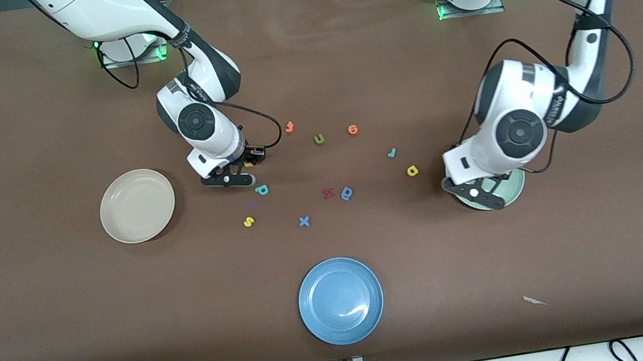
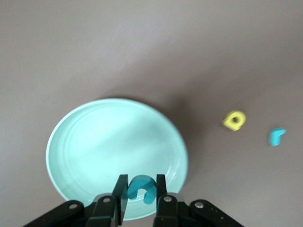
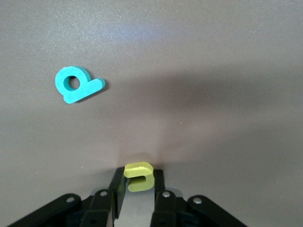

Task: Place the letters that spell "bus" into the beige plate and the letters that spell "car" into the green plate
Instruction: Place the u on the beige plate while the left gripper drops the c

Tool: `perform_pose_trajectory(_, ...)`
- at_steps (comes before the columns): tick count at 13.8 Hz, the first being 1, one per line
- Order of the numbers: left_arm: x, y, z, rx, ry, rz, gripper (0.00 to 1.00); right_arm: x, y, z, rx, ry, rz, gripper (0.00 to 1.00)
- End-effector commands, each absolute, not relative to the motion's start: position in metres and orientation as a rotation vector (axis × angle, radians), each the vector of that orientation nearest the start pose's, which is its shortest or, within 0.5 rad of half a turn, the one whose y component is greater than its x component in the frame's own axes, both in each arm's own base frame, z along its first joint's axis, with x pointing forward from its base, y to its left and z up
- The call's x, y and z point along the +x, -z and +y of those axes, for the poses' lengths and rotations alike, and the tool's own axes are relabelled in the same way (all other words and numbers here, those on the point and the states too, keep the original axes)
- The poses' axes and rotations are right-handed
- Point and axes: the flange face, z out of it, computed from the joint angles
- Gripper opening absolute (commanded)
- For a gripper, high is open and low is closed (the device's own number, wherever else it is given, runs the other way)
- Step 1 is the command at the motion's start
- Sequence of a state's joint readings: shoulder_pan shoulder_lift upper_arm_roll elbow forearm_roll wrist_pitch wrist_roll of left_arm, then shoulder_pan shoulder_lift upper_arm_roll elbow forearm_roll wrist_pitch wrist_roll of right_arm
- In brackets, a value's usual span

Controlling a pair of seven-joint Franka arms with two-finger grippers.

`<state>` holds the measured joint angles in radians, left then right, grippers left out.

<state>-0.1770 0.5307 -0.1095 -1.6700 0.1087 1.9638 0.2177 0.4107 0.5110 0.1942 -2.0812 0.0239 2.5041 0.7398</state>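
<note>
Table (image 1: pixel 23 113): brown mat, flat and matte, with loose cables along the edge nearest the front camera and a paper scrap (image 1: pixel 534 300) toward the left arm's end. The room past the table could not be made out.

Plates: beige plate (image 1: pixel 137 205) toward the right arm's end, bare. Green plate (image 2: pixel 94 142) toward the left arm's end, mostly hidden under the left arm in the front view. Blue plate (image 1: pixel 341 300) nearest the front camera, not part of the task.

Left gripper (image 2: pixel 141 193) hung over the green plate, fingers narrow and pinching the c (image 2: pixel 141 188). Judged step: delivery of the first "car" letter. Next move would call for opening over the plate's middle, not its rim, as the letter is light and might bounce out.

Right gripper (image 3: pixel 138 182) was low over the table near the beige plate, fingers closed on the yellow u (image 3: pixel 138 176). Judged step: pickup for "bus". Next would be a lift and carry to the beige plate.

On the table: b (image 3: pixel 75 84) just beside the right gripper, s (image 1: pixel 249 221) nearer the front camera; a (image 2: pixel 234 120) and r (image 2: pixel 276 136) near the green plate. Green u (image 1: pixel 319 139), blue letter (image 1: pixel 347 193) and the orange ones (image 1: pixel 353 129) to be left alone.
</note>
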Motion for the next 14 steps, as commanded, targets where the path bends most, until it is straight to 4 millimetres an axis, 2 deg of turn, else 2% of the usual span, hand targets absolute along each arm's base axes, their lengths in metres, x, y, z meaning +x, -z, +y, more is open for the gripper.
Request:
perform_pose_trajectory(1,0.625,-0.255,-0.156,-2.942,-0.422,0.843,0.31,0.494,-0.185,0.325,-3.100,-0.204,0.287,0.21)
perform_pose_trajectory(2,0.627,-0.249,-0.149,-2.952,-0.425,0.824,0.81,0.504,-0.195,0.326,-3.111,-0.221,0.287,0.21)
perform_pose_trajectory(3,0.628,-0.243,-0.148,-2.956,-0.423,0.820,1.00,0.515,-0.205,0.322,-3.124,-0.221,0.291,0.21)
perform_pose_trajectory(6,0.623,-0.258,-0.174,-2.958,-0.400,0.851,1.00,0.536,-0.221,0.310,-3.153,-0.254,0.272,0.21)
perform_pose_trajectory(8,0.623,-0.265,-0.188,-2.968,-0.376,0.881,1.00,0.551,-0.226,0.287,-3.172,-0.245,0.221,0.21)
perform_pose_trajectory(11,0.613,-0.267,-0.232,-2.981,-0.320,0.936,1.00,0.572,-0.228,0.244,-3.198,-0.221,0.142,0.21)
perform_pose_trajectory(13,0.606,-0.249,-0.256,-2.975,-0.254,0.996,0.99,0.582,-0.232,0.216,-3.214,-0.221,0.078,0.21)
perform_pose_trajectory(14,0.601,-0.232,-0.258,-2.987,-0.215,1.002,0.98,0.584,-0.236,0.205,-3.225,-0.246,0.064,0.21)
